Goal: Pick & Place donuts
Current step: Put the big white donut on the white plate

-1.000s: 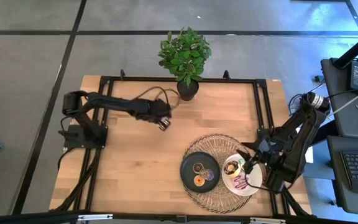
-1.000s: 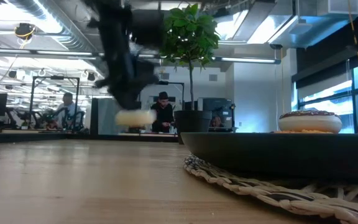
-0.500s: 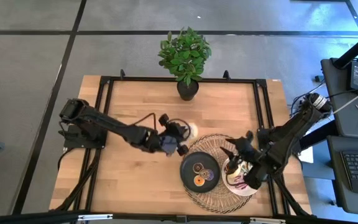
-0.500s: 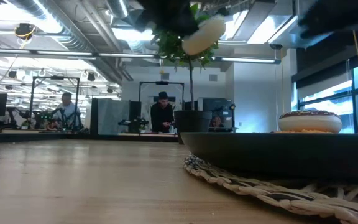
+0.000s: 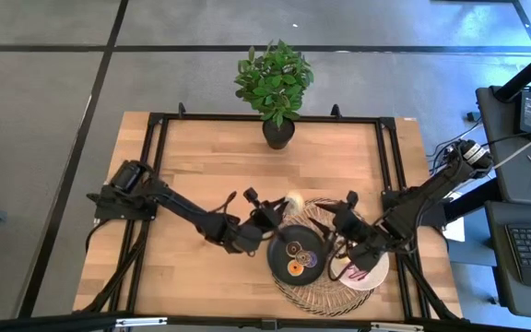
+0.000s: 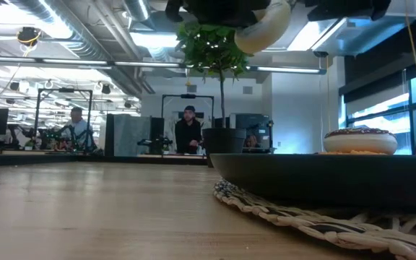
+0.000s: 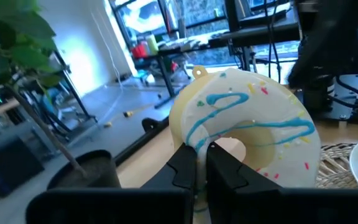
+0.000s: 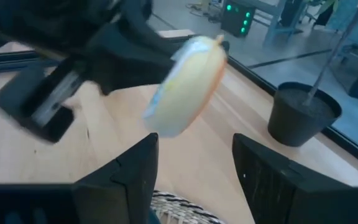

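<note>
Mid-transfer: the left gripper [image 7: 201, 168] clamps a white-iced toy donut with blue drizzle [image 7: 246, 124], held in the air just below centre of the high frame, beside the woven mat's [image 5: 313, 211] edge. The right gripper [image 8: 194, 180] waits beside it, fingers spread. Minis already sit on the round black plate [image 5: 297, 254]; more remains. Only the left wrist view shows the drizzle.
</note>
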Controlling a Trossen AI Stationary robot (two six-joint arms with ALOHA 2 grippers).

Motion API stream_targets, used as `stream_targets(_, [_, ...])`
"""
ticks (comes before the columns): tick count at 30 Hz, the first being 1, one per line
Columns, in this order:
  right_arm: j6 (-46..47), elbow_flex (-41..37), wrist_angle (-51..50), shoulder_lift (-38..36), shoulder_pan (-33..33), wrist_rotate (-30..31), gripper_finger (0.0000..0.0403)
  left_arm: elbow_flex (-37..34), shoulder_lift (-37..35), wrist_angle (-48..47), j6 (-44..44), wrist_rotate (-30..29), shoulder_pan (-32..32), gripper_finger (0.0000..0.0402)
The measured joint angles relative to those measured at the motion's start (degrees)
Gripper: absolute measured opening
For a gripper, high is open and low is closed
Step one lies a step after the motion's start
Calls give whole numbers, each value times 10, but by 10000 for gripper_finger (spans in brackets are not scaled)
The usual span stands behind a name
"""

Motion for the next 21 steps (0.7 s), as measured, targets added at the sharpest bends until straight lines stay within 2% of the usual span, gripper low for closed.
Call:
stream_targets(4, [-3, 0, 5, 0, -15, -23, 207, 0, 18, 64, 59, -22, -10, 10])
stream_targets(11, [-41, 0, 52, 0, -40, -75, 228, 0, 20, 76, 70, -38, -11, 10])
stream_targets(16, [-56, 0, 87, 0, -46, -72, 259, 0, 20, 75, 70, -48, -8, 10])
stream_targets(21, [-48, 0, 95, 0, -56, -62, 268, 0, 20, 75, 70, -53, -8, 10])
